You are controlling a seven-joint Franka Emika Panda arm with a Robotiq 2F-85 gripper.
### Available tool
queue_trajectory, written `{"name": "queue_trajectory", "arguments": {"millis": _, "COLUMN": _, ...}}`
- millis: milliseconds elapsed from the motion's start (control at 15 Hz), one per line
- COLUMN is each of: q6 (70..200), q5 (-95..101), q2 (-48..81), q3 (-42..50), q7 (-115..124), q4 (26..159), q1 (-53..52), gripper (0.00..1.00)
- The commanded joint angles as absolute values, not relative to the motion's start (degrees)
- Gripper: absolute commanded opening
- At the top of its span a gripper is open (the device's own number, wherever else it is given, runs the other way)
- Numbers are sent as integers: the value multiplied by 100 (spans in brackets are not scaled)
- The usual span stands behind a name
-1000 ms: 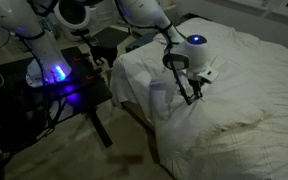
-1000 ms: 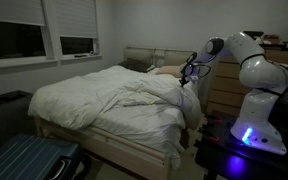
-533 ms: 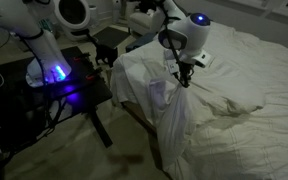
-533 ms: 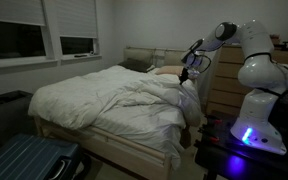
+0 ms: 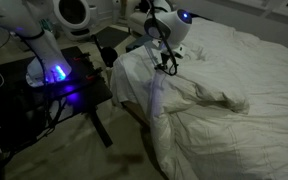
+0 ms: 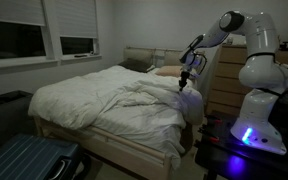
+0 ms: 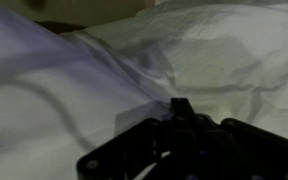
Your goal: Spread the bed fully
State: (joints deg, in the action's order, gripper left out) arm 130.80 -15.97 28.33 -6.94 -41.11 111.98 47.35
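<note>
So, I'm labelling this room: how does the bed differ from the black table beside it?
The bed is far larger than the black table. The bed is white, soft and wrinkled; the table is dark and hard-edged, lit blue. Both stand on the floor, side by side.

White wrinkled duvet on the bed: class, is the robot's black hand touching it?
Touching. Wrist view: the black hand pinches a raised fold of the white wrinkled duvet.

Room is sitting dim. Big window (image 6: 12, 42) and small window (image 6: 79, 46) are showing black, blinds partly down. Pale wall (image 6: 154, 25) is running behind. Wood dresser (image 6: 222, 95) is standing nr the corner. Blue light (image 5: 56, 72) is glowing on black table (image 5: 89, 82). Ribbed blue case (image 6: 29, 160) is lying low in front. Light floor (image 5: 54, 150) is showing below table.
</note>
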Motion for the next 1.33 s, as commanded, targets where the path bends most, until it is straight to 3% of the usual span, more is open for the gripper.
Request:
{"name": "queue_trajectory", "arguments": {"millis": 0, "q6": 12733, "q5": -1913, "q2": 2044, "q3": -673, "q7": -4657, "q4": 12101, "q1": 4239, "gripper": 0}}
{"name": "queue_trajectory", "arguments": {"millis": 867, "q6": 12492, "q5": -1782, "q2": 1205, "q3": 3, "q7": -5698, "q4": 13806, "q1": 2108, "gripper": 0}}
{"name": "queue_trajectory", "arguments": {"millis": 933, "q6": 12540, "q5": -1761, "q2": 1173, "q3": 54, "q7": -5663, "q4": 13867, "q1": 2001, "gripper": 9}}
{"name": "queue_trajectory", "arguments": {"millis": 1000, "q6": 12544, "q5": -1799, "q2": 1147, "q3": 87, "q7": -5688, "q4": 13895, "q1": 1925, "gripper": 29}}
{"name": "queue_trajectory", "arguments": {"millis": 1267, "q6": 13177, "q5": -1897, "q2": 974, "q3": 381, "q7": -5789, "q4": 13804, "q1": 1836, "gripper": 56}}
